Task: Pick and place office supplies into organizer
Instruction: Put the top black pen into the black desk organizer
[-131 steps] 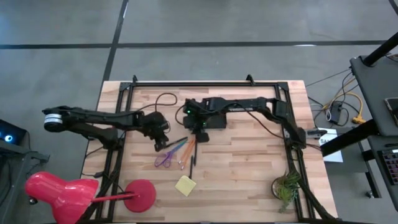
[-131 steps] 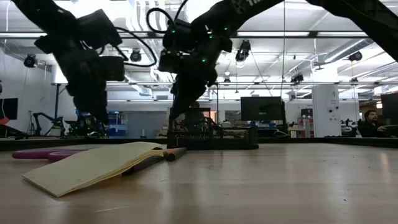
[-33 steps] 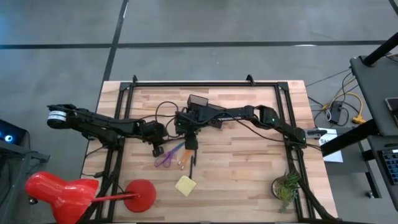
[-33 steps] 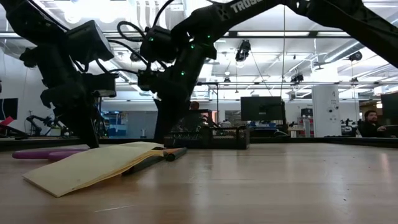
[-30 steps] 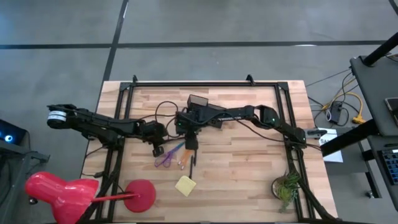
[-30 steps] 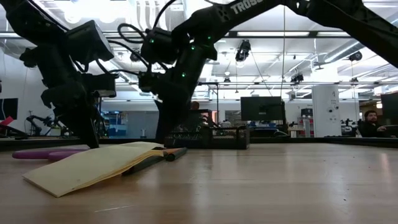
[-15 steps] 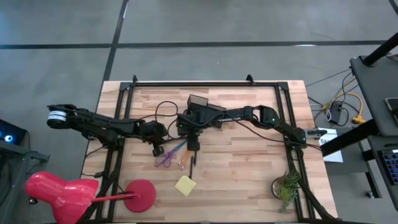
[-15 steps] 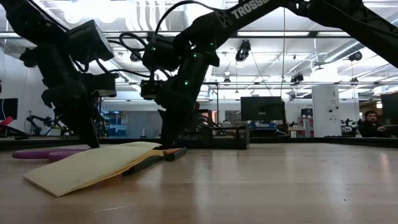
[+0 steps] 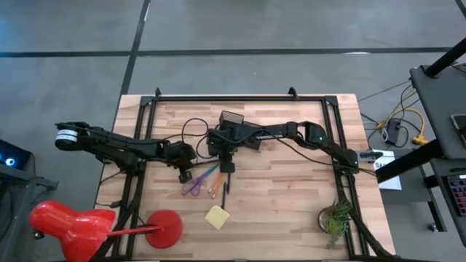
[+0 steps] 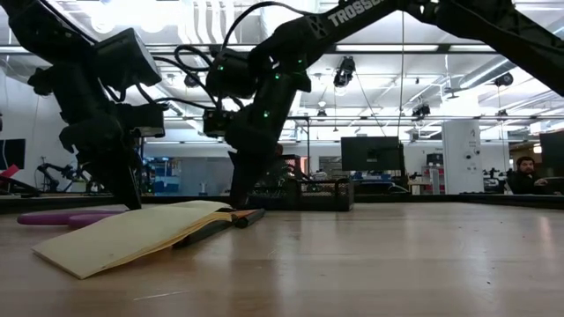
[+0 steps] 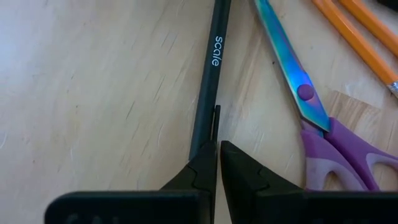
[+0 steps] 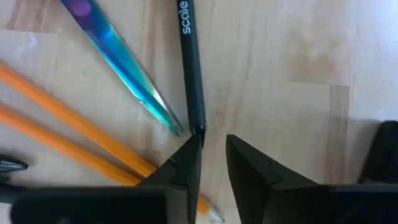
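The left gripper (image 11: 218, 163) is closed, empty, its tips touching one end of the black pen (image 11: 208, 99) beside the scissors (image 11: 314, 118). The right gripper (image 12: 212, 155) stands slightly open at the pen's other end, gripping nothing. The organizer (image 9: 234, 129) sits just behind, near the orange pencils (image 12: 74, 134).
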